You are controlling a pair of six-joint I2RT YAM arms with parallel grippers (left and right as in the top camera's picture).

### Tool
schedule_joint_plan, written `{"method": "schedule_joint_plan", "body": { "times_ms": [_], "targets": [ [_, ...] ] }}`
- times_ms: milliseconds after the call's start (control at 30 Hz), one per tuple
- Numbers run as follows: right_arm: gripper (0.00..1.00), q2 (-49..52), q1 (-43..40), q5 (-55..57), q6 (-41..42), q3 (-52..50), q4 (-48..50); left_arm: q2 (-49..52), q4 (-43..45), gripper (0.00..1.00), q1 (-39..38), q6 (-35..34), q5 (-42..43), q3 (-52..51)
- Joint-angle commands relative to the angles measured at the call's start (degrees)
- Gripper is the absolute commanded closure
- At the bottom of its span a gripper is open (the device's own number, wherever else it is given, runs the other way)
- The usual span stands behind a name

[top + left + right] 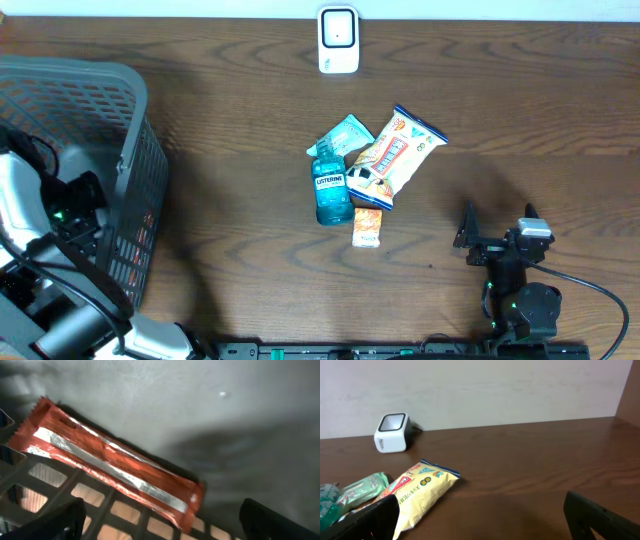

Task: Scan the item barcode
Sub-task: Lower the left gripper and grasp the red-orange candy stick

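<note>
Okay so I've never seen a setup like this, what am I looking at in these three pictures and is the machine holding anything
It is a robot with two arms at a wooden table, meant to scan an item's barcode. The top picture looks straight down. The other two come from small cameras on each wrist.

On the table: a white barcode scanner at the far edge, and in the middle a blue mouthwash bottle, a yellow snack bag, a teal packet and a small orange packet. A grey basket stands at the left.

The left hand is down in the basket, looking at a red wrapped bar on its floor. The right hand hangs near the table's front edge, facing the pile and the scanner.

Both hands are open and hold nothing.
</note>
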Motion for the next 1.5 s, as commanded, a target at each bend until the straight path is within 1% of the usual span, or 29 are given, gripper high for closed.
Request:
{"method": "schedule_joint_plan", "body": {
  "times_ms": [0, 67, 267, 667, 733, 800, 900, 1000, 1133, 1167, 1200, 1267, 1333, 1467],
  "targets": [
    [0.01, 0.0, 0.3, -0.1, -0.9, -0.1, -0.2, 0.4, 0.3, 0.02, 0.2, -3.6, 1.7, -3.3],
    [0.01, 0.0, 0.3, -0.1, -0.9, -0.1, -0.2, 0.4, 0.8, 0.02, 0.2, -5.0, 1.7, -4.6],
    [0.01, 0.0, 0.3, -0.1, -0.9, -0.1, -0.2, 0.4, 6.6, 0.02, 0.0, -5.2, 1.8, -9.6],
    [0.01, 0.0, 0.3, -0.1, -0.9, -0.1, -0.2, 0.5, 23.3, 0.02, -1.9, -5.2, 1.6, -21.5],
    [0.01, 0.0, 0.3, -0.1, -0.9, -0.1, -0.2, 0.5, 25.7, 0.02, -2.3, -5.2, 0.1, -22.6],
    [0.01, 0.0, 0.3, -0.1, -0.9, -0.1, -0.2, 0.5, 27.1, 0.02, -2.3, -5.2, -3.8, -22.8],
    [0.01, 0.0, 0.3, -0.1, -0.9, -0.1, -0.2, 0.5, 30.9, 0.02, -2.0, -1.9, -10.0, -22.7],
    [0.01, 0.0, 0.3, -0.1, -0.9, -0.1, -0.2, 0.5, 34.6, 0.02, -1.4, 5.4, -14.1, -21.5],
    [0.01, 0.0, 0.3, -0.1, -0.9, -0.1, -0.2, 0.0, 35.0, 0.01, -0.2, 13.8, -15.4, -16.9],
    [0.01, 0.0, 0.3, -0.1, -0.9, -0.1, -0.2, -0.3, 34.5, 0.01, 0.2, 17.6, -15.4, -14.4],
    [0.01, 0.0, 0.3, -0.1, -0.9, -0.1, -0.2, -0.5, 33.4, 0.02, 0.3, 19.6, -15.4, -12.6],
    [0.01, 0.0, 0.3, -0.1, -0.9, -0.1, -0.2, -0.9, 30.1, 0.02, 0.3, 20.4, -15.3, -9.8],
    [0.01, 0.0, 0.3, -0.1, -0.9, -0.1, -0.2, -1.3, 26.8, 0.02, 0.3, 20.4, -13.5, -7.8],
    [0.01, 0.0, 0.3, -0.1, -0.9, -0.1, -0.2, -3.2, 21.8, 0.02, 0.2, 20.4, -11.0, -6.2]
  ]
}}
